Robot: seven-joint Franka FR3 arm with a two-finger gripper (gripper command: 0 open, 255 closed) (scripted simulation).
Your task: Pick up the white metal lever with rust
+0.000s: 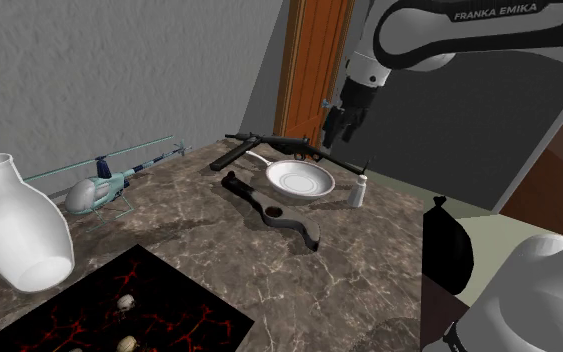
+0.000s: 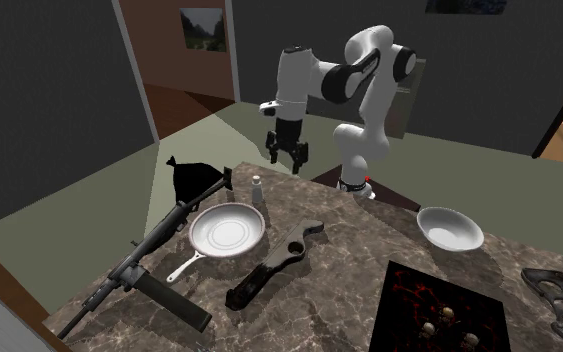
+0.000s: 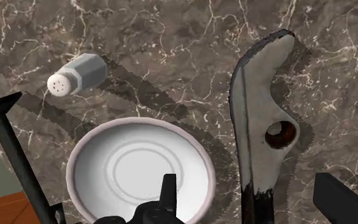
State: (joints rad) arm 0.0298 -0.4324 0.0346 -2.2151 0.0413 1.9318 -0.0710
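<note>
The lever [image 1: 281,214] is a long whitish-grey bar with a dark handle end and a rust-red hole, lying flat on the marble counter [image 1: 189,235]. It lies beside the white frying pan [image 2: 227,232] in the second exterior view, lever [image 2: 277,263]. My gripper [image 1: 341,125] hangs well above the counter, gripper [image 2: 287,152], holding nothing. Looking down from the wrist, the lever [image 3: 259,121] lies beneath the open gripper [image 3: 254,213], nearer one finger, with the pan [image 3: 139,168] under the other finger.
A white shaker [image 1: 357,191] stands by the pan. A black rifle [image 2: 139,265] lies along the counter edge behind it. A white vase [image 1: 19,225], toy helicopter [image 1: 99,188], black cracked-lava tray [image 1: 129,310], white bowl [image 2: 450,227] and black bag [image 2: 191,178] are also there.
</note>
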